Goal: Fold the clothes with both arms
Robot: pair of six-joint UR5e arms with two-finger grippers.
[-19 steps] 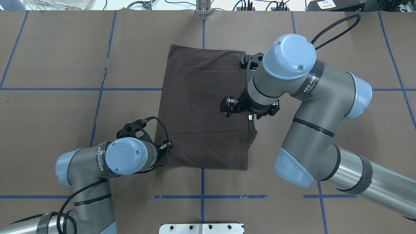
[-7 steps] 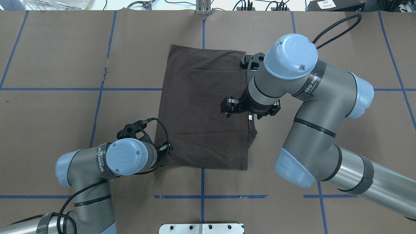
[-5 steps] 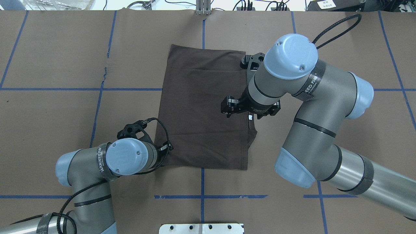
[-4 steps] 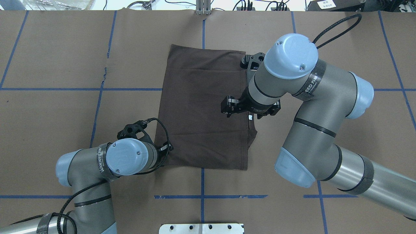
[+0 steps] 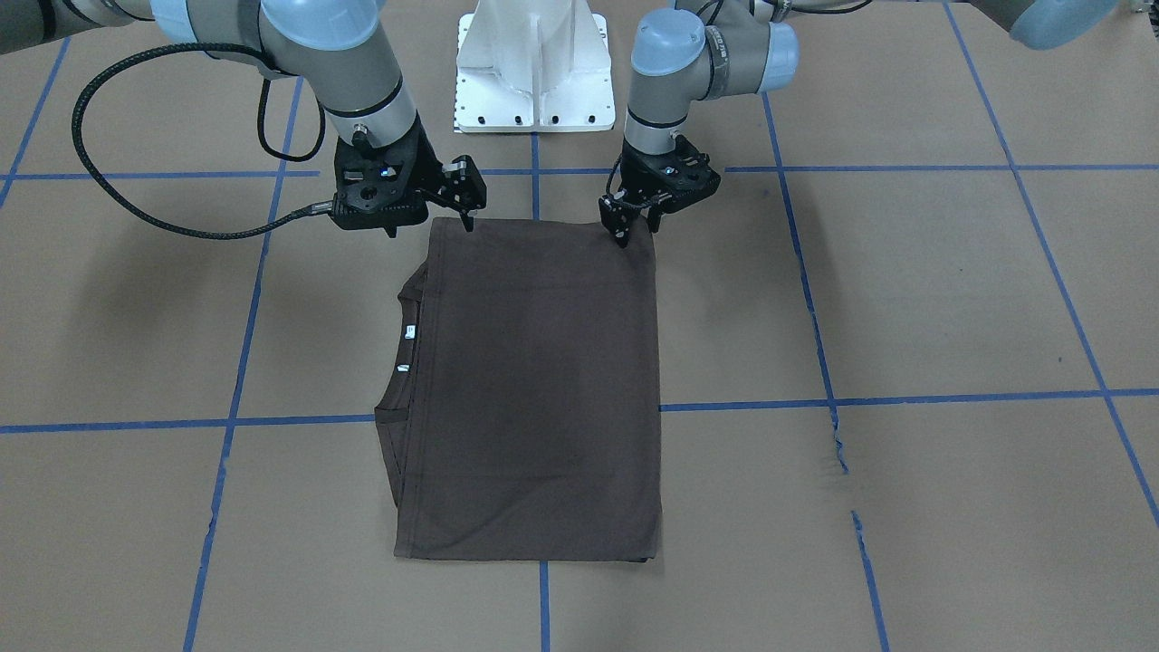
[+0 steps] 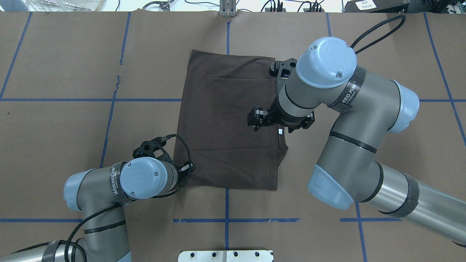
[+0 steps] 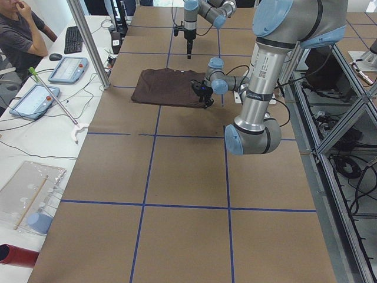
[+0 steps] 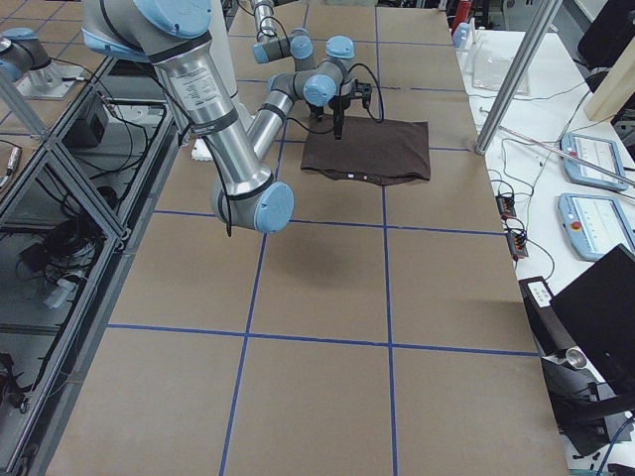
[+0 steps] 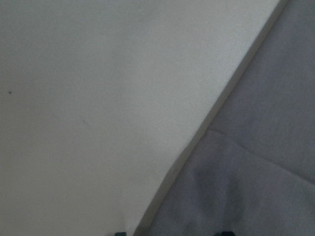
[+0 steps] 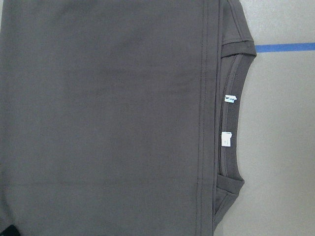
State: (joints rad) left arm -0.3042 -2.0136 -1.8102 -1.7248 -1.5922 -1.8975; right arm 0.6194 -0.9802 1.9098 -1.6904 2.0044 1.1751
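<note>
The T-shirt (image 5: 530,389) lies flat on the tabletop (image 5: 905,317), folded into a neat upright rectangle of dark brown-grey knit, matte and smooth, with only faint creases across it. The tabletop wears a dull brown paper-like sheet, ruled into big squares by blue tape lines (image 5: 905,398).

The left pincer (image 5: 634,226) is down low at the shirt's corner. In the left wrist view the straight folded edge runs diagonally just ahead of it, cloth on one side and bare brown sheet on the other. Two dark fingertips (image 9: 224,234) peep in at the bottom of that view with a gap between them, so its jaws stand apart, closed on nothing.

The right pincer (image 5: 430,222) hangs above the shirt's collar-side edge, clear of the fabric. Its black fingers are splayed wide and it holds nothing. Straight beneath it, its wrist camera shows a double row of stitching along a fold line. Beside that sits the ribbed round collar (image 10: 229,123), curving out past the folded layer. Two tiny white labels (image 10: 230,99) sit on the collar's inner band, one above the other.

Behind both pincers, towards the robot, stands the white bolted pedestal base (image 5: 534,63), glossy and hard-edged.
</note>
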